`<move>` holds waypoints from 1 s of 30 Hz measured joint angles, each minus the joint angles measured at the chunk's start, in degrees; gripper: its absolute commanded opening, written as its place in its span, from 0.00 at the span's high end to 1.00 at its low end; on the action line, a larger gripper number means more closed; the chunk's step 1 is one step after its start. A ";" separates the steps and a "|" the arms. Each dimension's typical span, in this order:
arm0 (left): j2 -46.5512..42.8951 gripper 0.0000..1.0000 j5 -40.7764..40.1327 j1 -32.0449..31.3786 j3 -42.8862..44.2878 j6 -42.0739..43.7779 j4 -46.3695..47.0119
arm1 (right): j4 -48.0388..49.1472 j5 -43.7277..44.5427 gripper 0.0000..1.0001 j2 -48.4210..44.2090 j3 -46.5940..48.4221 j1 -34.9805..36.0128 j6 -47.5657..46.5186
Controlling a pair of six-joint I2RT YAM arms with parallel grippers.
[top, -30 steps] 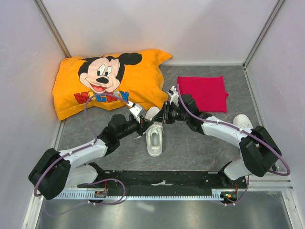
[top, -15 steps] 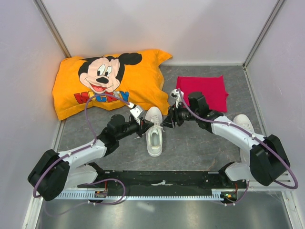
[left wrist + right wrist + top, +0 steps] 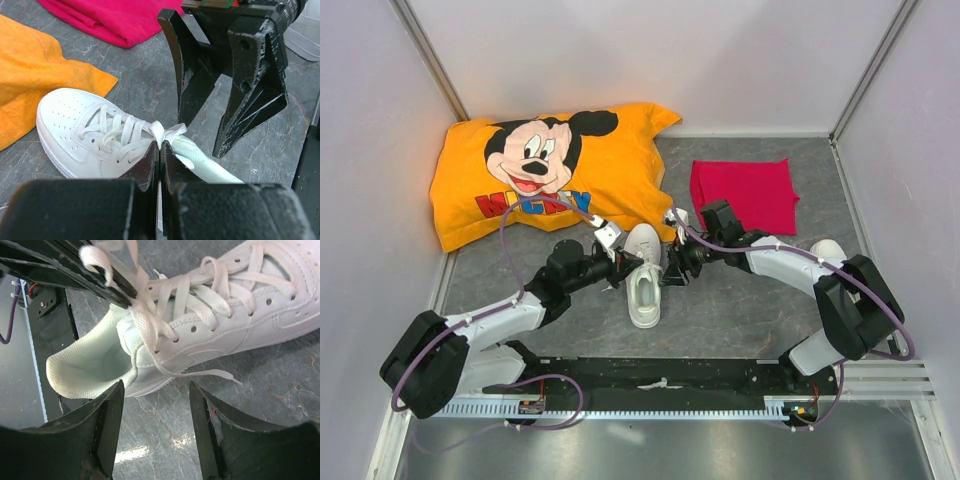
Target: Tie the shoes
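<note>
**Left claw [image 3: 160, 152] pinches lace [image 3: 169, 134]; right claw [image 3: 156, 402] open by shoe [image 3: 644, 285]**

The left claw is closed on a bunched bit of lace just above the shoe's collar. The toe lies off to its left, toward the pillow [image 3: 550, 170]. Facing it across the shoe, the right claw has its jaws spread with nothing between them, tips pointing down at the floor [image 3: 740, 310]. The shoe's open heel and side lie just ahead of those tips, and a loose lace end trails onto the floor toward them. The two claws are near each other but apart. A second shoe [image 3: 828, 250] sits well behind the right claw, beside that arm's elbow and partly hidden by it.

The floor is a grey, marbled mat. Beyond the left claw the orange pillow rests against the back wall, one corner near the shoe's toe. Beyond the right claw a red cloth [image 3: 745, 195] lies flat. Pale walls [image 3: 650, 50] close in three sides. A metal rail [image 3: 660, 410] runs along the near edge by the arms' bases.
</note>
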 measured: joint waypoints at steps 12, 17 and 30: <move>1.86 0.99 0.13 0.00 0.00 0.07 0.26 | 2.16 -1.68 0.76 0.74 1.07 -0.04 -1.11; 2.29 0.98 0.15 0.00 0.00 0.09 0.35 | 1.90 -3.69 0.99 1.01 1.92 -0.04 -1.42; 2.60 0.98 0.85 0.11 0.07 0.26 1.57 | -2.80 -6.54 1.00 -3.65 4.85 0.98 0.98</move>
